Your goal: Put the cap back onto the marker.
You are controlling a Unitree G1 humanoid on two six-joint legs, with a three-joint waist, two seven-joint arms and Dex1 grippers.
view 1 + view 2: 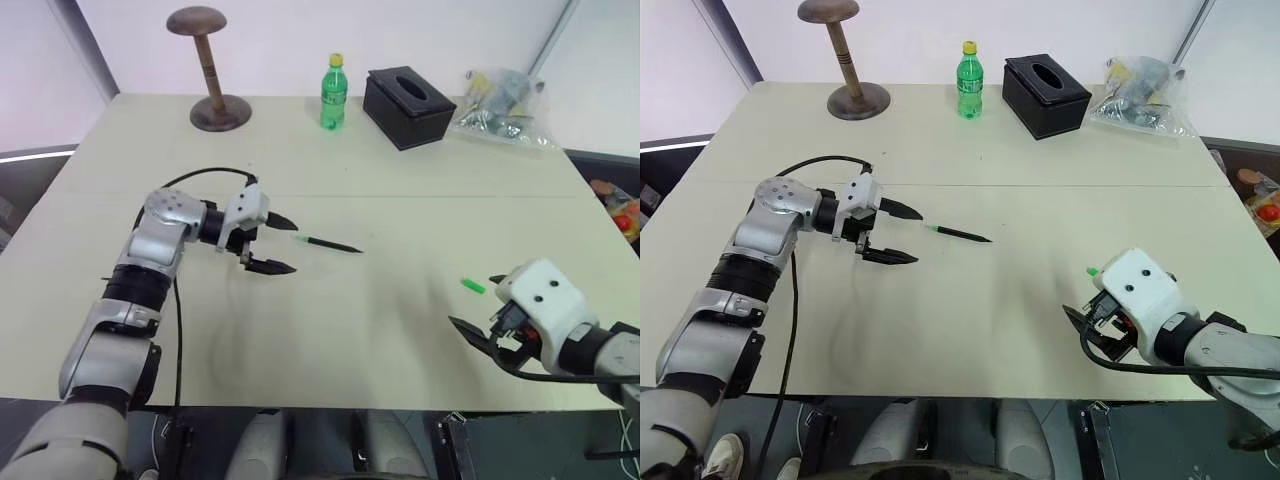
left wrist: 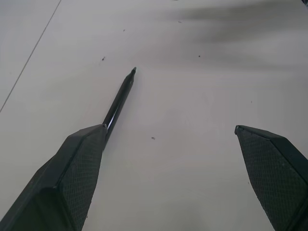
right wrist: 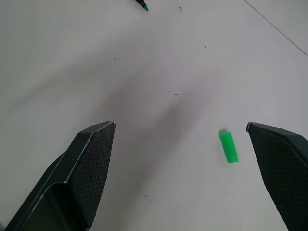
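Grippers first: my left gripper (image 1: 270, 243) stands wide and empty just beside the marker's (image 1: 330, 243) green end; my right gripper (image 3: 183, 144) is equally wide, empty, hovering near the cap (image 3: 229, 147). Marker lies mid-table, well apart from the cap, which sits toward the right edge of the table (image 1: 400, 330). I judge both light, rigid plastic; the smooth round barrel could roll, so I'd pinch it mid-length. The tiny cylindrical cap may skid on the matte cream top; I'd take it across its sides.
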